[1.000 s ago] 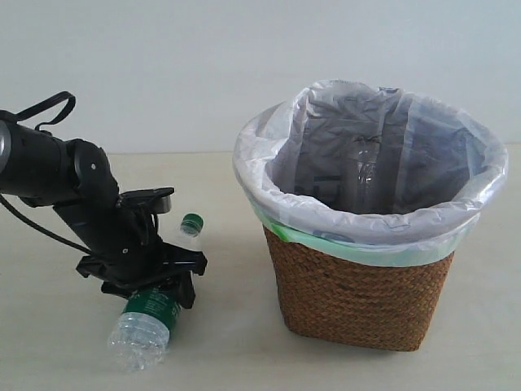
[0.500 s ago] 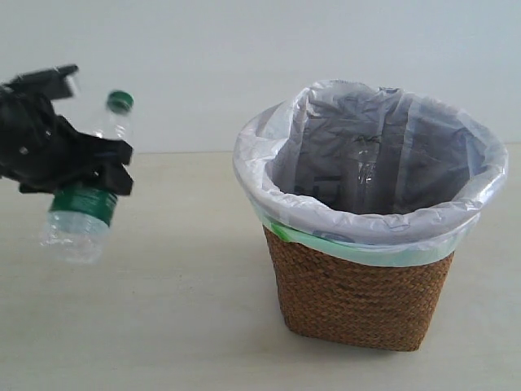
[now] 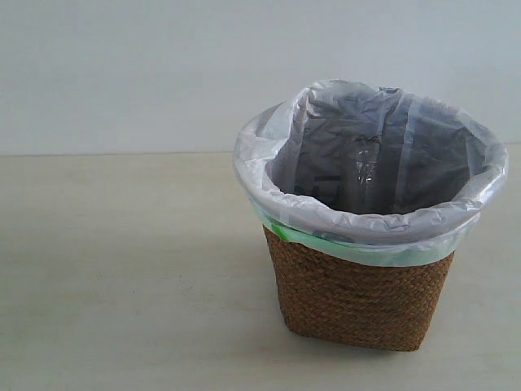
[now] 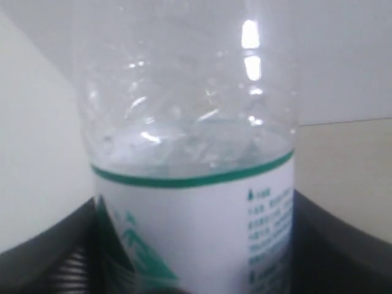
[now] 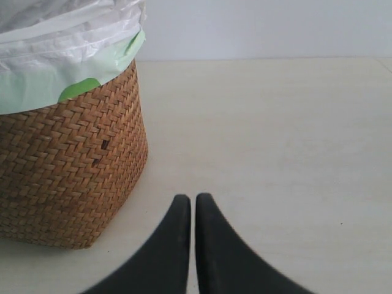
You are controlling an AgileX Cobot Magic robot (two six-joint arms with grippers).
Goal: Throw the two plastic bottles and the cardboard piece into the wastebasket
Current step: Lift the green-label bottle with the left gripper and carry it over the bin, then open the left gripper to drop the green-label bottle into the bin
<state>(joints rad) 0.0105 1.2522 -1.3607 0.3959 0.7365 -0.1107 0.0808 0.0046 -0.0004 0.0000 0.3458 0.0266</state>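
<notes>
The clear bottle with the green-and-white label (image 4: 190,184) fills the left wrist view, held between the dark jaws of my left gripper (image 4: 195,245), which is shut on its labelled middle. Neither that gripper nor the bottle shows in the exterior view. The wicker wastebasket (image 3: 358,297) stands right of centre, its white bag (image 3: 269,147) folded over the rim; something clear glints inside the wastebasket (image 3: 365,167), too faint to name. My right gripper (image 5: 193,199) is shut and empty, low over the table beside the wastebasket (image 5: 67,171). The cardboard piece and the red-label bottle are out of view.
The pale table (image 3: 122,269) stretches left of the basket, with a plain light wall (image 3: 122,73) behind it. In the right wrist view bare tabletop (image 5: 294,141) lies beyond the fingertips.
My left gripper lifted the green-label bottle off the table, rose up and to the left, and has now left the exterior view. The basket has not moved.
</notes>
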